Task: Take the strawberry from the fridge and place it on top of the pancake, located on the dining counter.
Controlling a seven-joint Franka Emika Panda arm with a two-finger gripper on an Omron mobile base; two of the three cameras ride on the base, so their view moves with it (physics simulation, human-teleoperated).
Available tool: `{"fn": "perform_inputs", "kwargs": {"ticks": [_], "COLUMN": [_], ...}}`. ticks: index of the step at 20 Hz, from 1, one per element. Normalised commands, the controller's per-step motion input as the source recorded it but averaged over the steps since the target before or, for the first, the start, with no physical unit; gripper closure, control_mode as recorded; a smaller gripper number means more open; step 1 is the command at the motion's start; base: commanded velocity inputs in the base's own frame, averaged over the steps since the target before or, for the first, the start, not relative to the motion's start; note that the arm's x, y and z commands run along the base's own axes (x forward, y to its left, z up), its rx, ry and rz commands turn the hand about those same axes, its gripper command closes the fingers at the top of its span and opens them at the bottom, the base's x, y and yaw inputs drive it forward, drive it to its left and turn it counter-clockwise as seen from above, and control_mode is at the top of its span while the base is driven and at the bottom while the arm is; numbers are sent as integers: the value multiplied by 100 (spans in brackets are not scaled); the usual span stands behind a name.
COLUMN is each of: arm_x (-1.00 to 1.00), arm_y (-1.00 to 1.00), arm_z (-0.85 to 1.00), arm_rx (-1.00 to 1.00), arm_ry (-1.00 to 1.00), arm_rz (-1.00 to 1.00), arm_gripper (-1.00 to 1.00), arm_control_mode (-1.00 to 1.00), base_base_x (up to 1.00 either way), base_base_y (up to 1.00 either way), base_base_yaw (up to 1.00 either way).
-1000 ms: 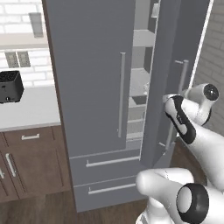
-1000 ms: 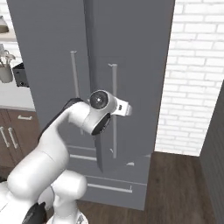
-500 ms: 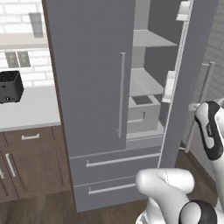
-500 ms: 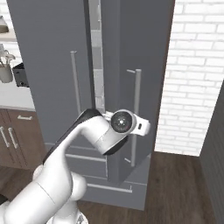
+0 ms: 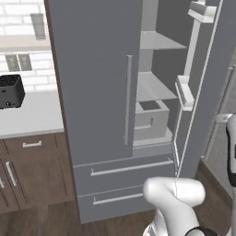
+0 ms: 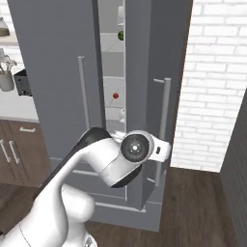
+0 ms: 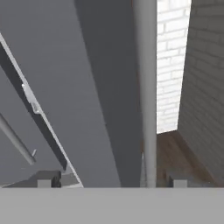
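Fridge [image 5: 97, 115] right door is swung partly open. Strawberry [image 6: 115, 95] is seen on an inner shelf through the gap. Gripper [image 7: 113, 180] jaws are spread apart, holding nothing, beside the door's bar handle [image 7: 146, 87].

Fridge part open, right door ajar

The fridge [image 5: 101, 110] right door [image 6: 154, 96] stands swung out, leaving a gap onto the shelves [image 5: 154, 87]; a grey bin [image 5: 150, 120] fills the lower shelf, and the door's handle [image 7: 146, 87] runs between the fingertips.
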Motion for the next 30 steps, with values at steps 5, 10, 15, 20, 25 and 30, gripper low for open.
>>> {"fn": "perform_inputs", "kwargs": {"ticks": [5, 10, 15, 20, 25, 30], "arm_x": [-19, 26, 50, 30, 94, 89], "arm_y": [53, 100, 100, 31, -4, -28], "arm_z": [48, 33, 1, -6, -3, -4], "arm_rx": [-26, -56, -53, -23, -7, -3], "arm_ry": [22, 48, 50, 18, -4, -10], "arm_rz": [0, 0, -5, -2, 4, 5], "arm_gripper": [-100, -100, -100, -100, -100, -100], "arm_control_mode": [-100, -100, -100, -100, -100, -100], "base_base_x": [0, 0, 0, 0, 0, 0], "base_base_y": [0, 0, 0, 0, 0, 0], "base_base_yaw": [0, 0, 0, 0, 0, 0]}}
